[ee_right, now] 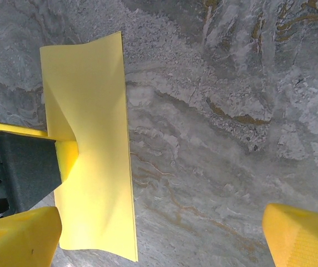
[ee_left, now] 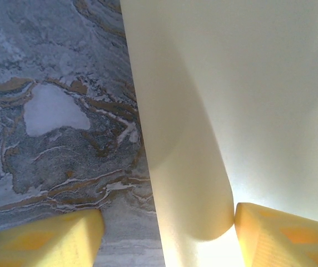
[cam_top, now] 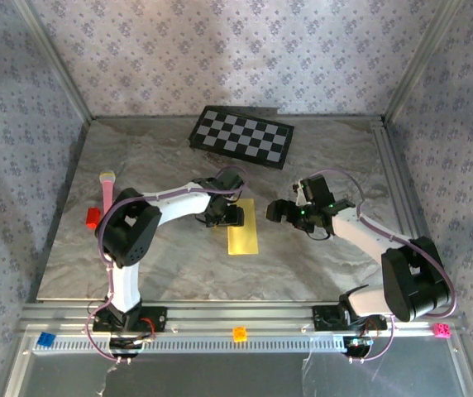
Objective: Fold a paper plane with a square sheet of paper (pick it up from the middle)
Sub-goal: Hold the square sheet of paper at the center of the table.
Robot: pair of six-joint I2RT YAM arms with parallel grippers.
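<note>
**Yellow paper beside two open pincers**

At the near edge, a metal rail [cam_top: 286,341] holds a small blue block [cam_top: 46,339], a small orange block [cam_top: 240,333] and a small pink block [cam_top: 441,331]. Past it, in the middle of the grey marbled counter [cam_top: 319,265], lies the thin yellow sheet of paper [cam_top: 245,236], folded long and narrow.

The left pincer [cam_top: 226,217] sits at the paper's left edge with its jaws apart. There the paper curls up, and one yellow pad [ee_left: 281,233] touches the curl. The other pad has bare counter beside it.

The right pincer [cam_top: 279,211] hangs wide open near the paper's straight right edge.

There is lots of bare counter in front and to the right. Off to the left are a small red block [cam_top: 93,217] and a pink stick [cam_top: 106,194]. A black-and-white checkerboard [cam_top: 241,137] lies at the far edge.
</note>
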